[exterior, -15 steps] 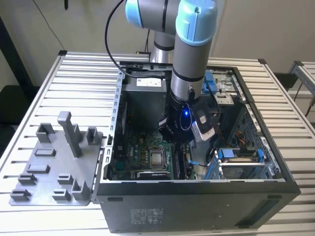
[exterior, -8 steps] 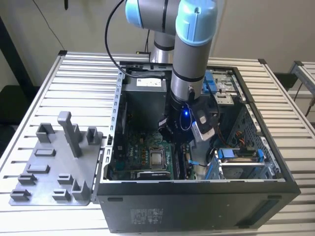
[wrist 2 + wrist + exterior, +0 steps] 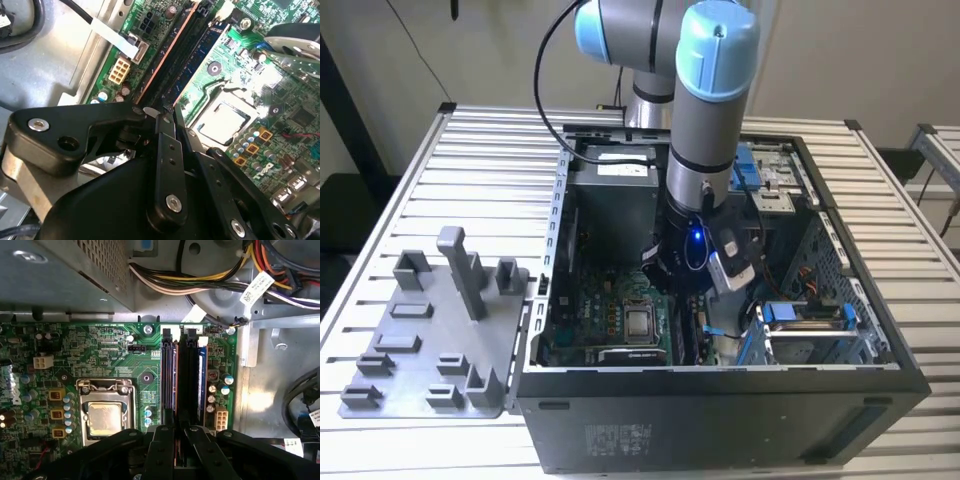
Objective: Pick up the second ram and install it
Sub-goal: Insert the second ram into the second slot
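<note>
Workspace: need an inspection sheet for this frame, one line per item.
Surface: slatted metal table, open PC case on it.
Job's things: second ram standing in the motherboard slots beside the CPU socket.
Clutter: grey tray with upright posts, at the exterior view's left.
Grippers: gripper low inside the case, fingers closed around the ram's end.
Cables: bundled power wires near the slots.
Surroundings: plain wall.

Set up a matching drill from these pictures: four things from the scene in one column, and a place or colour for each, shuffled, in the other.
Things:
1. grey tray
2. processor socket
3. hand
4. computer case

Descriptions:
A. low over the memory slots
B. metal-framed, on the green motherboard
C. black, lying open on the slatted table
D. beside the case, toward the exterior view's left

Pairs: 1-D, 2-B, 3-A, 4-C
</note>
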